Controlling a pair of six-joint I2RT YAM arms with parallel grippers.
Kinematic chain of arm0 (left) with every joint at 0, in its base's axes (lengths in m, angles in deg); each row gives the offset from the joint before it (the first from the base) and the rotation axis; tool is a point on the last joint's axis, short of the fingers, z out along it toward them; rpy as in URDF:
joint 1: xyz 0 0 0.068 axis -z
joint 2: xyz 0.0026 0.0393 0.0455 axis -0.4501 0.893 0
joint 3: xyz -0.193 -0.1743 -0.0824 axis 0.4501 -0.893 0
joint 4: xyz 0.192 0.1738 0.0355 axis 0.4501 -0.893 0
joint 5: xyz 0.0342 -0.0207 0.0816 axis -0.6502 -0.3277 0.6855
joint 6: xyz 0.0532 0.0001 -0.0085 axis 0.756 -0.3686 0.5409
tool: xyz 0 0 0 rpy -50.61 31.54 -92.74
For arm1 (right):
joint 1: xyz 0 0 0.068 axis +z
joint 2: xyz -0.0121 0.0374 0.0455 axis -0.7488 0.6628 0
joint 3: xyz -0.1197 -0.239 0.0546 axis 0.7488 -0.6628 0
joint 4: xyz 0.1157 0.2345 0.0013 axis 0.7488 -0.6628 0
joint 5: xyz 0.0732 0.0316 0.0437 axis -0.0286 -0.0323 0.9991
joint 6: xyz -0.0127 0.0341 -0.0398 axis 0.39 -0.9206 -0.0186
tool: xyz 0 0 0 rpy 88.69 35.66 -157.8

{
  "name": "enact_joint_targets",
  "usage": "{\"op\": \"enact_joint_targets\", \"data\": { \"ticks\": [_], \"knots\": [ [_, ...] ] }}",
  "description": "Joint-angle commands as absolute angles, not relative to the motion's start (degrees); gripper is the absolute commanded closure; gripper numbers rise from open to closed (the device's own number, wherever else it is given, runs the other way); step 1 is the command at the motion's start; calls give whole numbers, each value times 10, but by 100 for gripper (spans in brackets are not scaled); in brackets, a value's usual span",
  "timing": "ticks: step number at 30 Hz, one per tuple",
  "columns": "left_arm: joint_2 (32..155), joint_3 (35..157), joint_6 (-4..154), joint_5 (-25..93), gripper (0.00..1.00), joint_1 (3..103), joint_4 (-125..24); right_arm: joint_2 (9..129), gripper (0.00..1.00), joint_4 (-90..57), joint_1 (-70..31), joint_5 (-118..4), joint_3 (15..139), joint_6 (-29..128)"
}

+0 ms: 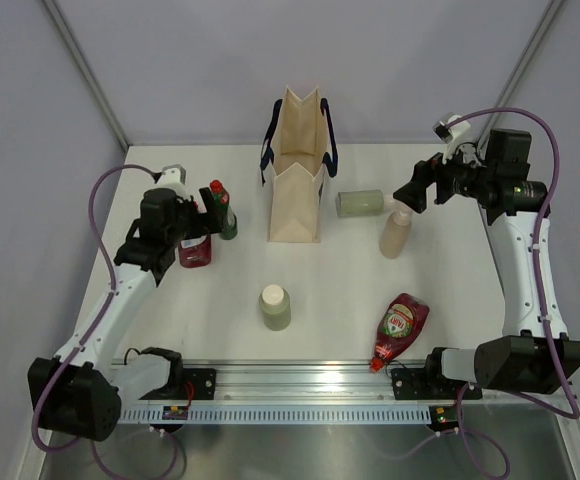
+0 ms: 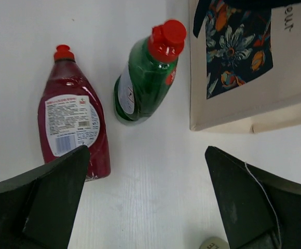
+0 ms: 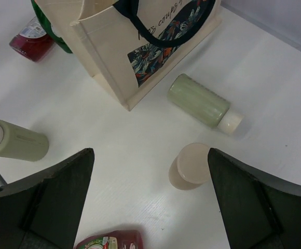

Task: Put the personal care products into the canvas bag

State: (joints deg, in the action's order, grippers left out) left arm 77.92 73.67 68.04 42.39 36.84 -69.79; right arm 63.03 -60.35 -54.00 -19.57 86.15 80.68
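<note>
The cream canvas bag stands open at the table's middle back, with navy handles. A dark-red bottle lies left of it, beside the upright green red-capped bottle. My left gripper hovers open and empty above these two; its view shows the red bottle, the green bottle and the bag. My right gripper is open and empty above the beige bottle, which also shows in the right wrist view. One sage cylinder lies right of the bag. Another stands in front. A second red bottle lies at the near right.
The aluminium rail with both arm bases runs along the near edge. Grey walls close in the back and sides. In the right wrist view the lying sage cylinder is close to the bag's printed side.
</note>
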Motion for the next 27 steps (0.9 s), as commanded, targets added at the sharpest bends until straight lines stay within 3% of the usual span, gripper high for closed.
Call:
{"op": "enact_joint_targets", "data": {
  "ticks": [1, 9, 15, 18, 22, 23, 25, 26, 27],
  "knots": [
    [805, 731, 678, 425, 2, 403, -603, 629, 0, -591, -539, -148, 863, 787],
    [953, 717, 703, 490, 5, 423, -428, 636, 0, -563, -539, -128, 841, 767],
    [1055, 770, 717, 589, 8, 426, -394, 636, 1, -571, -540, -126, 846, 784],
    [1065, 770, 722, 598, 16, 426, -354, 626, 1, -564, -539, -129, 830, 785],
    [1079, 772, 743, 579, 43, 425, -312, 616, 0, -555, -539, -123, 812, 778],
    [1082, 772, 746, 572, 59, 422, -306, 614, 0, -552, -540, -123, 811, 776],
    [1086, 773, 746, 544, 76, 416, -294, 614, 0, -553, -539, -119, 809, 773],
    [1087, 777, 745, 531, 93, 410, -294, 615, 1, -553, -540, -117, 809, 773],
    [1087, 782, 744, 515, 100, 407, -302, 615, 1, -555, -539, -115, 810, 772]
  ]
}}
